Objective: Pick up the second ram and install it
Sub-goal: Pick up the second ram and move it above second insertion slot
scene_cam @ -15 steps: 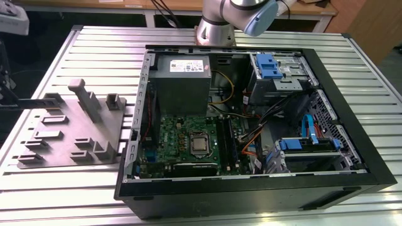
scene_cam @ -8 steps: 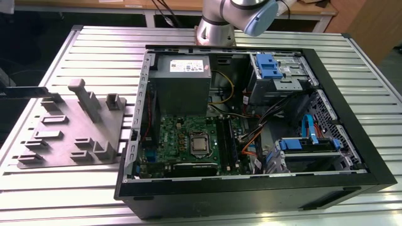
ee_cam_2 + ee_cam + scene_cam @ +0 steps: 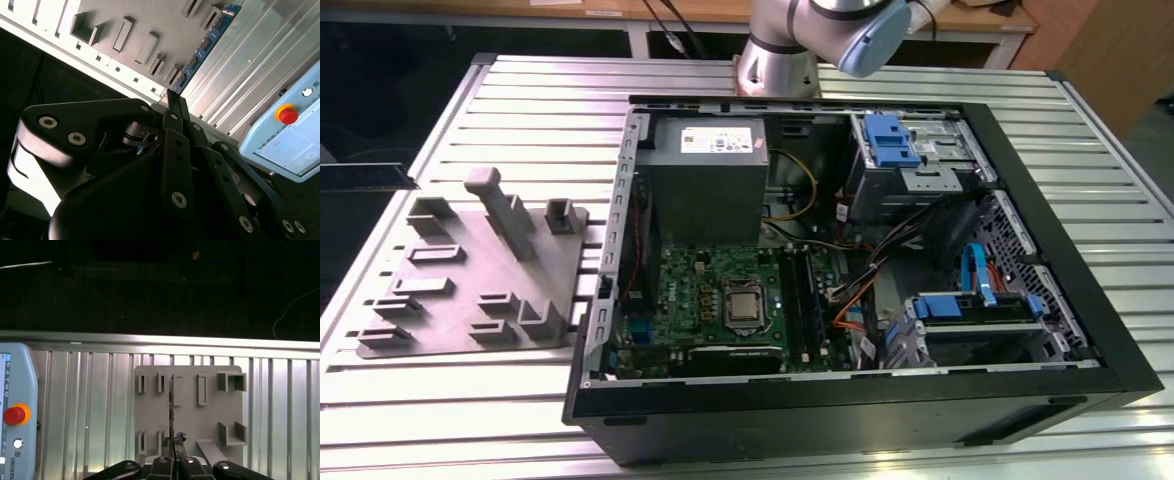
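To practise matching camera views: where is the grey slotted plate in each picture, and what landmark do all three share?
Exterior view: plate on the table, at the exterior view's left, beside the case.
First wrist view: plate behind the ram held in the tool.
Second wrist view: plate beside the ram, past the tool.
Shared landmark: the ribbed table under the plate.

Ribbed metal tabletop (image 3: 100,405), slats running away from the pincer (image 3: 173,447). A grey fixture plate (image 3: 190,420) lies flat on it, straight out past the pincer's tips, with raised slots and blocks. A control pendant (image 3: 22,385) lies off to one side of the pincer, bare slats between it and the plate. An open computer case (image 3: 854,410) sits just beside the plate; I can't place it against the pincer.
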`<state>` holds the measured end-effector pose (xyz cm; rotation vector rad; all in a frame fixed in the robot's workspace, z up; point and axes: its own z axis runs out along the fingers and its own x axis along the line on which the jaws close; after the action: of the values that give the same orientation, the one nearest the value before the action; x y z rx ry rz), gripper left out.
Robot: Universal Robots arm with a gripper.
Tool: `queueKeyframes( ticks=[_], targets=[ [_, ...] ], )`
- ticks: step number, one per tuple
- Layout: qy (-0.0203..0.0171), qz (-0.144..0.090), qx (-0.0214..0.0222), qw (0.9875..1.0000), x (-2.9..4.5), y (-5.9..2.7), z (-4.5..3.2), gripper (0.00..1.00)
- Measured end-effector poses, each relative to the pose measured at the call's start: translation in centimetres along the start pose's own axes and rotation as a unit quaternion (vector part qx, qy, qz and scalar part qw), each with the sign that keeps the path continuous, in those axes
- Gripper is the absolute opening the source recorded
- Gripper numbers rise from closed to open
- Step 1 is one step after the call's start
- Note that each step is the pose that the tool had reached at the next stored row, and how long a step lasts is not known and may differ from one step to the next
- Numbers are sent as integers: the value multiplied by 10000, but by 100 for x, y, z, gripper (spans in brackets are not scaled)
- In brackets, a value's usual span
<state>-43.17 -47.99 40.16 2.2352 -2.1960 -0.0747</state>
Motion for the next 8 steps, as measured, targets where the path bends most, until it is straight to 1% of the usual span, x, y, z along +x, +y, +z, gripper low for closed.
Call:
queueKeyframes(
  ticks=[8],
  targets=[
    [1, 0, -2, 10000, -1, -6, -6, 11]
  ],
)
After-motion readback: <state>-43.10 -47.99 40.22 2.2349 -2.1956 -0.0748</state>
